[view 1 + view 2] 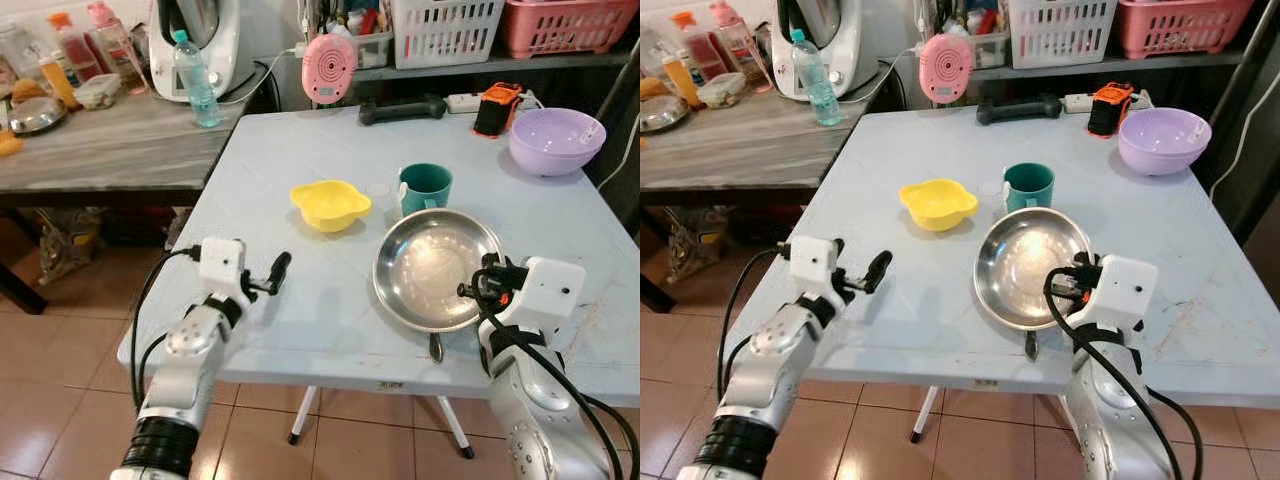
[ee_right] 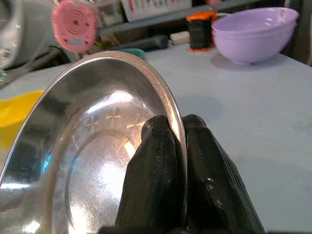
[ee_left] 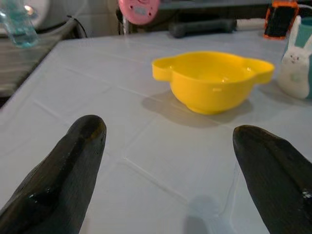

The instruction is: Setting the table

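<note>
Now the steel plate [image 1: 432,265] is held above the counter's [image 1: 300,330] near edge, its rim clamped between the right gripper's [image 2: 178,146] fingers. Just behind it stand a teal mug [image 1: 426,188] and a yellow bowl [image 1: 330,204] (a lilac bowl [image 1: 556,140] farther back). Beside them the left gripper [image 1: 276,272] hovers, fingers apart.

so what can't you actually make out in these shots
- Dark object under the near rim of the steel plate, head views: mostly covered by the plate, can't identify.
- Inside of the green cup: angle hides any contents.
- White rabbit-shaped item, left wrist view: cut off by the frame edge.
- Right gripper pinches the plate rim; the plate's underside is hidden.
</note>
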Robot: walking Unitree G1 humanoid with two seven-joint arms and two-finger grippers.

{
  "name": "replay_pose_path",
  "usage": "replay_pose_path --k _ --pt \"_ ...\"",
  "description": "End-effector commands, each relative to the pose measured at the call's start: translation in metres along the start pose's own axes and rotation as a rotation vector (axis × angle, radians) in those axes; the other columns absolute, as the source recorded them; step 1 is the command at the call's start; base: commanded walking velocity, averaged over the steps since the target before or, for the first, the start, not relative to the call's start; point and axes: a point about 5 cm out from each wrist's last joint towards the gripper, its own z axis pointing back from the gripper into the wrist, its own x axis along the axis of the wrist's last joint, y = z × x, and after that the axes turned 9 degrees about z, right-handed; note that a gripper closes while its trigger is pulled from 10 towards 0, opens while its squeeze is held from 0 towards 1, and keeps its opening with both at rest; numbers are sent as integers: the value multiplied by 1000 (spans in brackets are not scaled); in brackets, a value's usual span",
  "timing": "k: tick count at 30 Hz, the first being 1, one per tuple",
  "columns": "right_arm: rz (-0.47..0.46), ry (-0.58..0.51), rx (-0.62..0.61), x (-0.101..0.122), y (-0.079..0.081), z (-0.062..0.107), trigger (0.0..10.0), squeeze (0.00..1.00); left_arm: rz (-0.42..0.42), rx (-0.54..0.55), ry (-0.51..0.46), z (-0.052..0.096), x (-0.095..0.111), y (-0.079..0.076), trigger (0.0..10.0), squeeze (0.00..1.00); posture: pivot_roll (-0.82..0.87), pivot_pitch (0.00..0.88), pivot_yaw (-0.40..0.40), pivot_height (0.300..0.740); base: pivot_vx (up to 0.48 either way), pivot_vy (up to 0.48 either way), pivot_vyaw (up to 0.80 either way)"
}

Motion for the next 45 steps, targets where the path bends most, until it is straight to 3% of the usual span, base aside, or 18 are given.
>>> replay_pose_path --k 1,5,27,38,45 --pt "-8 -35 16 8 3 0 10000 0 -4 28 -7 0 1 5 10000 0 -203 0 105 740 0 0 0" --pt "4 -44 22 11 6 0 10000 0 25 38 -5 2 -2 5 10000 0 -204 0 118 740 0 0 0" --pt "-34 -31 14 7 16 0 10000 0 -2 1 -7 -1 5 5 10000 0 -181 0 147 740 0 0 0" --pt "-30 -23 20 5 17 -2 10000 0 8 7 -3 -2 4 5 10000 0 -177 0 142 740 0 0 -584" --pt "-27 -31 23 7 17 -5 10000 0 29 15 6 -4 3 5 10000 0 -180 0 137 740 0 0 0"
